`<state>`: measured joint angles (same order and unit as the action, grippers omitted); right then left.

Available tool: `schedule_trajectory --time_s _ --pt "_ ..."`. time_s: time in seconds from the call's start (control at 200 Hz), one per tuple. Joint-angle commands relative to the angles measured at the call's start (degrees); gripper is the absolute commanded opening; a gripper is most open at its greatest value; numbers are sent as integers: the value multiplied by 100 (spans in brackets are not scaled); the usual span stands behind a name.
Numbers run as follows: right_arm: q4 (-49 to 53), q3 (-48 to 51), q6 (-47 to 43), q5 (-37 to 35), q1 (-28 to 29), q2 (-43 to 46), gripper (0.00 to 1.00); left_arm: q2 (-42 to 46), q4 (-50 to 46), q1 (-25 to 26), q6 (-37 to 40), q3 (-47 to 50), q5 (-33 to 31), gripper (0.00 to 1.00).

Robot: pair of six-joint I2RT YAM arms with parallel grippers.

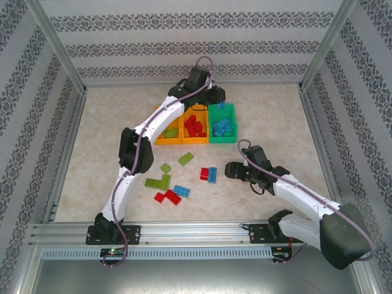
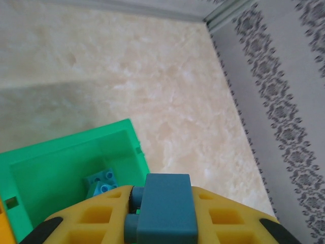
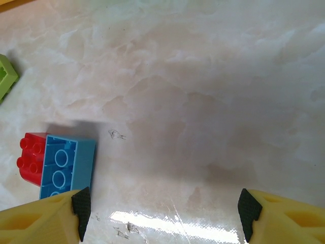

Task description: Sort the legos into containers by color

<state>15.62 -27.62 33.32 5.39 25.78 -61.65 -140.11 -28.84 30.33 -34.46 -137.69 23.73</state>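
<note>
The containers stand in a row: an orange bin (image 1: 168, 136) with green legos, an orange bin (image 1: 195, 128) with red ones, and a green bin (image 1: 222, 124) with blue ones. My left gripper (image 1: 218, 95) hangs over the far side of the green bin (image 2: 61, 168), shut on a light blue brick (image 2: 165, 208). Below it lies a light blue lego (image 2: 101, 183). My right gripper (image 1: 230, 170) is open low over the table, its fingertips (image 3: 81, 206) just right of a blue brick (image 3: 66, 168) joined by a red brick (image 3: 31, 155).
Loose legos lie in front of the bins: green ones (image 1: 185, 158) (image 1: 158, 182), a blue one (image 1: 181, 190) and a red pair (image 1: 168, 196). A green brick (image 3: 6, 76) shows at the left edge. Patterned walls and metal posts enclose the table.
</note>
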Motion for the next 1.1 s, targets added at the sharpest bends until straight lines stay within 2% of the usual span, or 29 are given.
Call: schedule_trajectory --time_s 0.0,0.17,0.24,0.43,0.52,0.799,0.974,1.094 --pt "-75 32 143 -64 85 100 79 -240 -376 13 93 -229 243 25" --pt "-105 -3 146 -86 161 94 79 -396 -349 8 38 -184 207 41" --pt "-96 -48 131 -131 262 77 79 -377 -356 24 31 -148 169 55" --pt "99 -267 263 -361 766 59 79 59 -396 137 315 209 -173 79" --pt "47 -368 468 -544 1140 -15 79 544 -167 235 497 719 -433 100" --pt "-50 -868 518 -700 1886 -1115 77 2398 1005 281 633 3257 -801 100" --pt "-70 -1134 513 -756 2061 -1696 76 3510 1506 281 674 4884 -1262 100" --pt "11 -1277 509 -798 2116 -1941 73 4087 1570 281 699 5649 -1485 100"
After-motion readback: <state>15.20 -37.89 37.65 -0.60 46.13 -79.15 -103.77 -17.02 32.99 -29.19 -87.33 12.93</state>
